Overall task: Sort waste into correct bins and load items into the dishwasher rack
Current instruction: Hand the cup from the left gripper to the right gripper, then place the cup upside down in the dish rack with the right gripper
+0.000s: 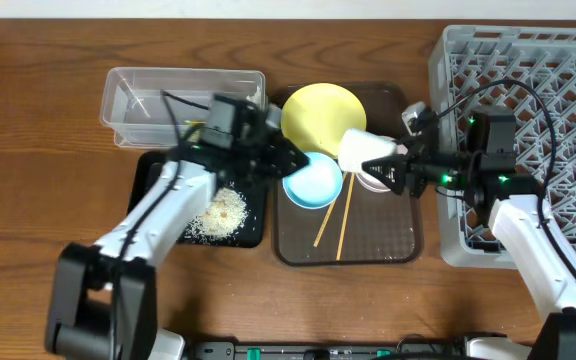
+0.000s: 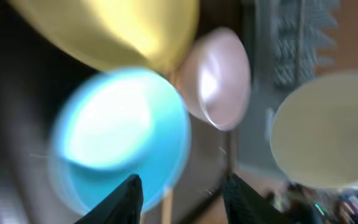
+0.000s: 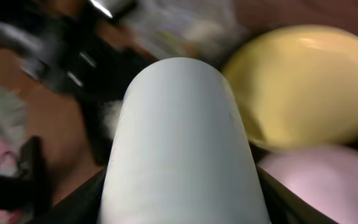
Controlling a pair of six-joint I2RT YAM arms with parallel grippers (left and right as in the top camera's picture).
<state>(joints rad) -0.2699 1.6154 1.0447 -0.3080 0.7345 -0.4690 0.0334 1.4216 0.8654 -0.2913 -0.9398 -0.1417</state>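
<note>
Right gripper [image 1: 388,166] has its jaws clamped on the small white cup [image 1: 363,150]. The cup is held on its side above the brown serving tray [image 1: 388,245], over the pale pink bowl [image 2: 216,78], its long axis in line with the gripper and its far end pointing left at the yellow plate [image 1: 320,110]. The dishwasher rack [image 1: 568,60] lies the opposite way, to the right behind the wrist, just beside the tray, so the right arm is plainly the nearer one. The likely next move is a pull back right, then turning the cup over the lattice. Left gripper [image 1: 290,160] has its jaws apart, empty, fingers [image 2: 122,200] in the air by the light blue bowl [image 1: 313,182], which sits on the tray touching the plate. Chopsticks [image 1: 336,215] lie just beside the bowl. Both wrist views are blurred.
</note>
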